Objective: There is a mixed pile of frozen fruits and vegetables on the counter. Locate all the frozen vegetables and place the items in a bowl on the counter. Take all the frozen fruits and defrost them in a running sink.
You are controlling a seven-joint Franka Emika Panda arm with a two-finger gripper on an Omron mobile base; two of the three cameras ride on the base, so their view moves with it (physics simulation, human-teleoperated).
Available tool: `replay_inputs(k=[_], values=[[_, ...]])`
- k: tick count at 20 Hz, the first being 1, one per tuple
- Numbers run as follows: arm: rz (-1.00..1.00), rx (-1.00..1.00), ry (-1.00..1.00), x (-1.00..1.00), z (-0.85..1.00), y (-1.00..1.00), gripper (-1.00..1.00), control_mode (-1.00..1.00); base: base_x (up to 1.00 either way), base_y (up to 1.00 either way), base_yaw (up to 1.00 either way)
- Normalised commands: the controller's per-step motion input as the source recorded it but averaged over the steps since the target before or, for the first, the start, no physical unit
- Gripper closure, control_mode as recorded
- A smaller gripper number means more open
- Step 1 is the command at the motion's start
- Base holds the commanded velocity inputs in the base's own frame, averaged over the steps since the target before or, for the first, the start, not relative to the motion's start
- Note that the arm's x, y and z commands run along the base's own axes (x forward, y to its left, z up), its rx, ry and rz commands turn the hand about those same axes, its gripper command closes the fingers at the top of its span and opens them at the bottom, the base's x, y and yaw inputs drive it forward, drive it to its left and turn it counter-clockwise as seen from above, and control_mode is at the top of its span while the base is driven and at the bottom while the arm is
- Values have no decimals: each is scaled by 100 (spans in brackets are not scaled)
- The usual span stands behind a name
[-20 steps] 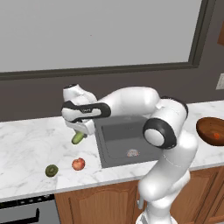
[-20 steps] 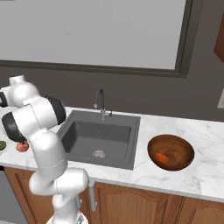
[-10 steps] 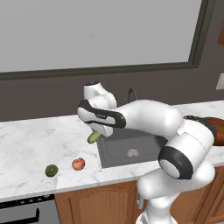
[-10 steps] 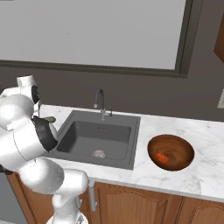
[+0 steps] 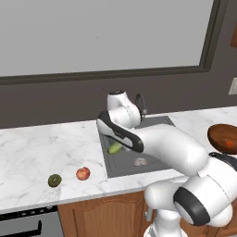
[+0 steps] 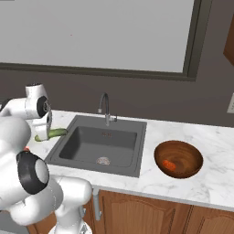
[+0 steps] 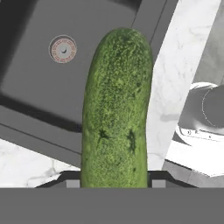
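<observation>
So, left to right along the worktop (image 5: 37, 143): dark green round fruit (image 5: 54, 180) near the front edge, well left of the sink (image 5: 152, 159); red apple (image 5: 83, 173) just beside it on its right, also close to the front edge, the two apart and not touching. Both rest on white marble.

Next, the gripper (image 5: 116, 144) hangs over the sink's left rim. Its jaws are clenched on the cucumber (image 5: 114, 148), which is off the worktop. In the hand view the cucumber (image 7: 114, 109) runs straight out from between the finger tips, with the sink floor and round metal drain (image 7: 63, 49) below it and the marble beside the basin to one side. In the right base view the cucumber (image 6: 51, 134) pokes out sideways from the gripper (image 6: 45, 134), roughly level, above the left edge of the sink (image 6: 103, 146).

Faucet (image 6: 105, 107) stands at the sink's back edge, curved neck over the basin.

Right of the sink, the bowl (image 6: 178, 158) sits on the worktop (image 6: 215, 178), near but apart from the basin's right rim. Carrot (image 6: 168, 164) lies inside the bowl, on its bottom.
</observation>
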Motion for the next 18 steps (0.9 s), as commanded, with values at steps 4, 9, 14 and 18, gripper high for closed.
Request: replay_inputs(k=[4,9,14,18], values=[[-8,0,-2,-1,-3,-62,100,-100,0,0,0],[-7,0,0,6,-10,-60,100,-100,0,0,0],[-6,0,0,10,-1,-60,100,-100,0,0,0],[-8,0,0,1,0,-66,100,-100,0,0,0]])
